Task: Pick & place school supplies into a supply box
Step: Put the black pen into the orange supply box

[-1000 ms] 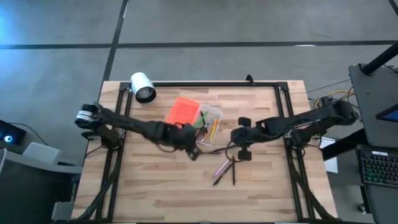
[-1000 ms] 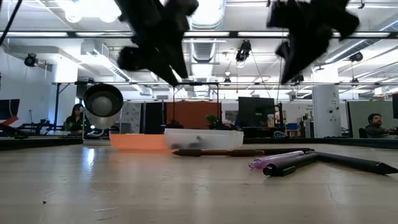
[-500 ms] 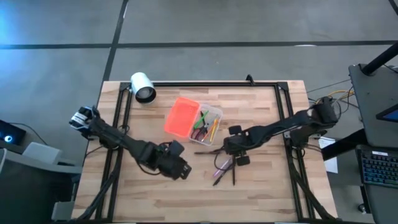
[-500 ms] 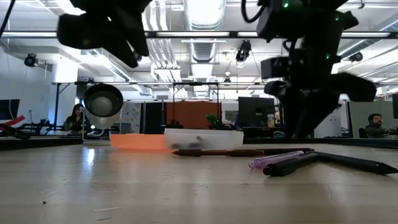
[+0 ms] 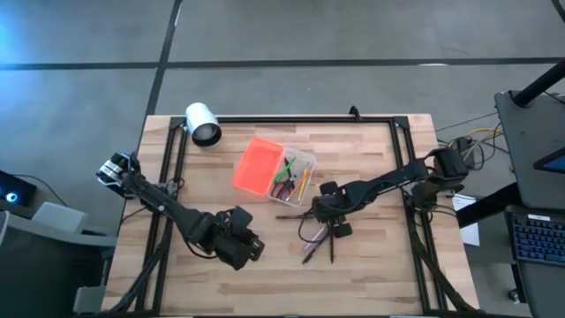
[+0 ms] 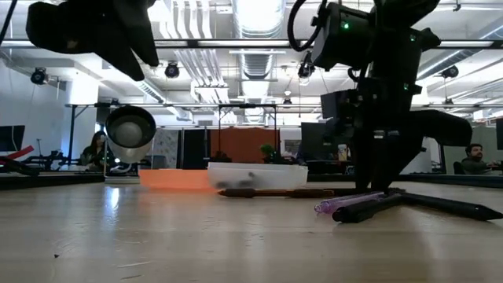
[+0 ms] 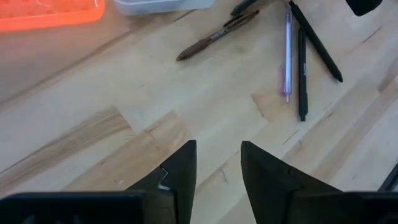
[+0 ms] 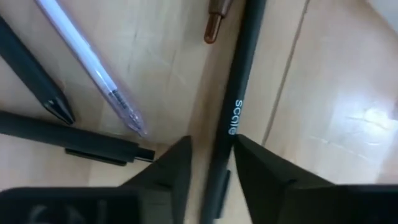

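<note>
**A:** Both arms have moved since a second ago: the left hand (image 5: 240, 248) has pulled away from the box toward the near edge of the desk (image 5: 371, 283), and the right hand (image 5: 328, 212) has dropped from above the loose pens right down onto them.

**B:** Start nearest. What's the left hand doing?

**A:** It hangs over bare wood near the front edge, left of middle, fingers (image 7: 180, 168) parted and holding nothing. It looks to be waiting.

**B:** And the right?

**A:** It sits low over the cluster of pens right of centre. Its fingers (image 8: 177, 165) straddle a black pen (image 8: 239, 93) with a slim gap either side. I would call it released, not yet clenched. A clear purple pen (image 8: 93, 68) and two more dark pens (image 8: 62, 143) lie just beside, and a brown pen (image 7: 214, 38) lies between them and the box.

**B:** How will that black pen handle?

**A:** Light, stiff and smooth, I'd judge. It should roll or pivot easily, so a grip across the barrel near its middle would keep it level. The neighbours lie close enough to get nudged.

**B:** Farther back?

**A:** The box (image 5: 302, 161) lies open just behind centre, orange lid (image 5: 259, 165) flat to its left, already holding scissors (image 5: 284, 187), an orange pencil (image 5: 304, 184) and a highlighter (image 5: 288, 168). A white cylinder (image 5: 203, 124) lies at the far left corner.
</note>
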Robot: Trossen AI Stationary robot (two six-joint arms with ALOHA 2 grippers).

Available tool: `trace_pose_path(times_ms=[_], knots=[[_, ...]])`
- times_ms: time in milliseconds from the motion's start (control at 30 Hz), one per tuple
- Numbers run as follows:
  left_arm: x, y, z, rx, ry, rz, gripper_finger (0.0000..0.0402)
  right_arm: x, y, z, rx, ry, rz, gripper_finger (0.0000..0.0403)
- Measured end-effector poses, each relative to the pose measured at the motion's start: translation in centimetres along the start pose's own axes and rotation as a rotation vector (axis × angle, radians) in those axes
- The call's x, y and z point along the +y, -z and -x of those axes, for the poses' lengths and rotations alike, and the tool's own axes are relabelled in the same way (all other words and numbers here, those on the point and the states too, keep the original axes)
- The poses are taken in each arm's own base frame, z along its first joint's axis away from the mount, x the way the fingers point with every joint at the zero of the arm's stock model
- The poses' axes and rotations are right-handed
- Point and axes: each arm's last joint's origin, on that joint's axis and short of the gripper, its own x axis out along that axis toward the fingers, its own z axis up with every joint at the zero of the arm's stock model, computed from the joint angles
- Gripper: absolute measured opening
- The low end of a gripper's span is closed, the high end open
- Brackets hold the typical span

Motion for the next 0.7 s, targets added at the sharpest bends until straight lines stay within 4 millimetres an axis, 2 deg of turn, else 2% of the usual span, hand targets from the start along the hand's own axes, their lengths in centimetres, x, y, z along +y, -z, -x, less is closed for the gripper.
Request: trace_pose_path(times_ms=[167,300,500,600,700], knots=[[0.1,0.0,0.0,-0.005,-0.013,-0.006,0.0108,-0.9,0.2,-0.9,0.027,-0.047,-0.057,0.0046],[0.1,0.0,0.0,-0.005,-0.014,-0.006,0.0108,-1.2,0.2,-0.8,0.02,-0.034,-0.14,0.0019],[0.2,0.0,0.0,-0.004,-0.015,-0.025,0.0108,-1.1,1.0,3.3,-0.043,0.043,-0.143,0.0016],[0.2,0.0,0.0,-0.004,-0.02,-0.03,0.0108,-1.5,0.5,6.6,-0.134,0.102,-0.142,0.0015],[0.2,0.0,0.0,-0.005,-0.022,-0.031,0.0108,-2.5,-0.7,8.3,-0.205,0.205,-0.019,0.0015]])
